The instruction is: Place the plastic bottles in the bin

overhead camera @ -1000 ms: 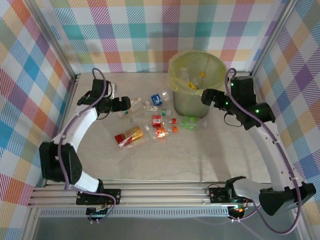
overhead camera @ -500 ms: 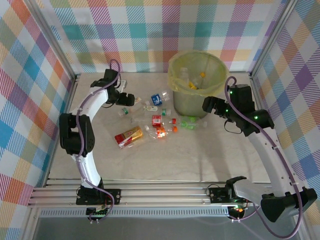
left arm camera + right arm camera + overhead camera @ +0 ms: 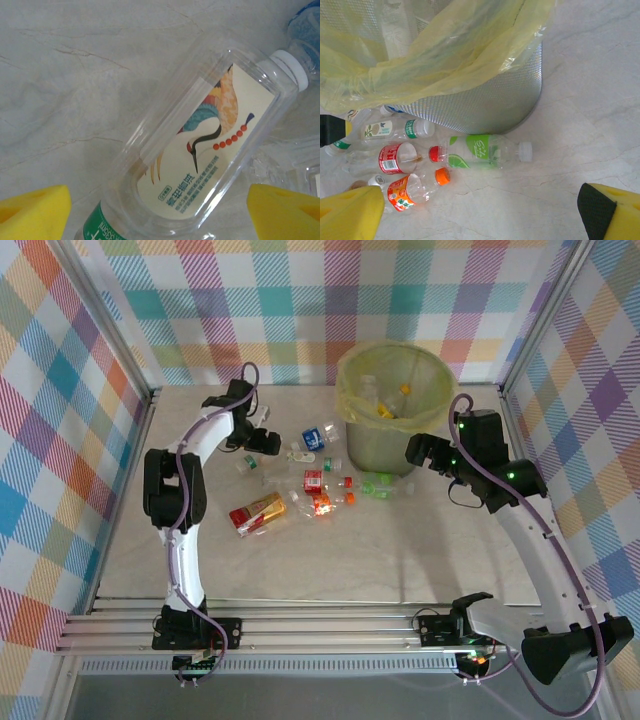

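Left gripper (image 3: 270,442) spread, yellow pads (image 3: 35,210) flanking a clear flat plastic bottle with crane label (image 3: 200,150) lying on the pale marble table (image 3: 330,560). Right gripper (image 3: 411,452) spread, just right of the round grey mesh bin with yellow bag (image 3: 380,445).

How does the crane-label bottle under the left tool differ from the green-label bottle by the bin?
The crane-label bottle carries a cream label with a bird; the green-label bottle has a green-and-white one. The crane-label bottle lies below the open left tool; the green-label bottle lies beside the bin. Both are clear, white-capped and lying on their sides.
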Robot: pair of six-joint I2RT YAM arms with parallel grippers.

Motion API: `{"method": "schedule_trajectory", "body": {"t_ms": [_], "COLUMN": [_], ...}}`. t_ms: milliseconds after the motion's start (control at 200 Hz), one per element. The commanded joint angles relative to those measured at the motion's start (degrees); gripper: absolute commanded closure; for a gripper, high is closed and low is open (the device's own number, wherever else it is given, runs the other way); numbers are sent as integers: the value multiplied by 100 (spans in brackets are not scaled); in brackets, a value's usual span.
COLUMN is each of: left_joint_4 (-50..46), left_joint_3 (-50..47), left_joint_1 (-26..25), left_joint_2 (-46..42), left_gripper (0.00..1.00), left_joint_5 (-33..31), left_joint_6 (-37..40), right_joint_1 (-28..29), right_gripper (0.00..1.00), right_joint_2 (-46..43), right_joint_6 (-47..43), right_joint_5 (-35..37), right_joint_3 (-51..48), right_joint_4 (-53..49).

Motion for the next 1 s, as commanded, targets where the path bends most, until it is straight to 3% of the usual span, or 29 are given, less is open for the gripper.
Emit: {"method": "schedule_trajectory", "body": {"t_ms": [0,580,795,995], "left_joint_4": [-215,-339,-321,-278], "left_joint_3": [292,945,963,911], "left_joint_1": [-35,-35,-35,-35], "left_joint_2": [195,973,1014,734], "left_gripper": [9,20,27,42], "left_joint_5": [-62,-331,-578,-798], "left_joint_6": [67,-338,-348,-286], "right_joint_1": [-19,-19,-19,-19], "right_gripper": [0,0,0,0], "right_joint_2": [5,212,230,239], "right_joint_6": [21,-5,-1,51], "right_joint_5": [68,42,29,-140], "right_joint_3": [-19,46,16,-3], "right_joint_4": [94,103,103,186]}}
